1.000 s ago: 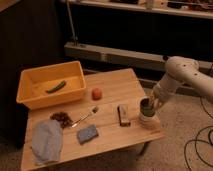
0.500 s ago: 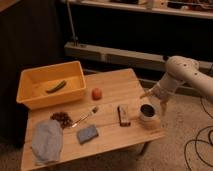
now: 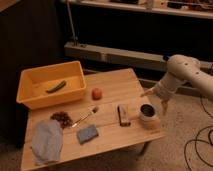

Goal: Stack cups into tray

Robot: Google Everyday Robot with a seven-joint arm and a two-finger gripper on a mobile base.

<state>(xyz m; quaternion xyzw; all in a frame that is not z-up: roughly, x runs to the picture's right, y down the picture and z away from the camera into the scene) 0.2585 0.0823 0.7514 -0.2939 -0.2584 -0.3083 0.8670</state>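
The pale grey-white cup (image 3: 147, 110) with a dark inside stands near the table's right edge. It seems to sit in the tan-orange cup (image 3: 151, 123), whose rim shows just below it. My gripper (image 3: 155, 99) hangs just above and to the right of the cups, open and holding nothing, apart from them. The yellow tray (image 3: 30, 99) stands at the table's far left, well away from the gripper, with a green vegetable (image 3: 56, 86) inside.
On the wooden table (image 3: 112, 140) lie a red fruit (image 3: 96, 93), a dark block (image 3: 123, 115), a brush (image 3: 86, 116), a dark cluster (image 3: 62, 118), a blue sponge (image 3: 87, 133) and a blue-grey cloth (image 3: 47, 141). Cables (image 3: 200, 145) lie on the floor at right.
My gripper was open above the cups; it has barely moved. The cups stay on the table.
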